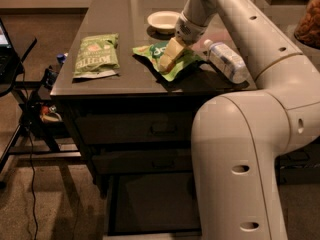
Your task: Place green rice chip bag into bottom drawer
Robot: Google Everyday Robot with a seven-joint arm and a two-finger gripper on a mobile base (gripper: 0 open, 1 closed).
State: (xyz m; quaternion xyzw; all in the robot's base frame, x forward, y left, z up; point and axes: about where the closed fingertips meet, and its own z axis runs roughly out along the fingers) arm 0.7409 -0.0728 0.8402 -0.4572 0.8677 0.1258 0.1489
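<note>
Saw tool (169, 64) on green chip bag (147, 50) on desk (105, 14); could not tell its grip. Could not read bag's white lettering. Found bottom drawer (155, 204) open.

Your gripper (167, 61) sits on the green rice chip bag (156, 49), hemmed by the water bottle (227, 61) just right and the white bowl (162, 20) behind; bare tabletop (131, 76) lies left, up to the olive-green bag (96, 55). Your arm's bulky elbow (240, 159) covers the bottom drawer's (150, 204) right side
</note>
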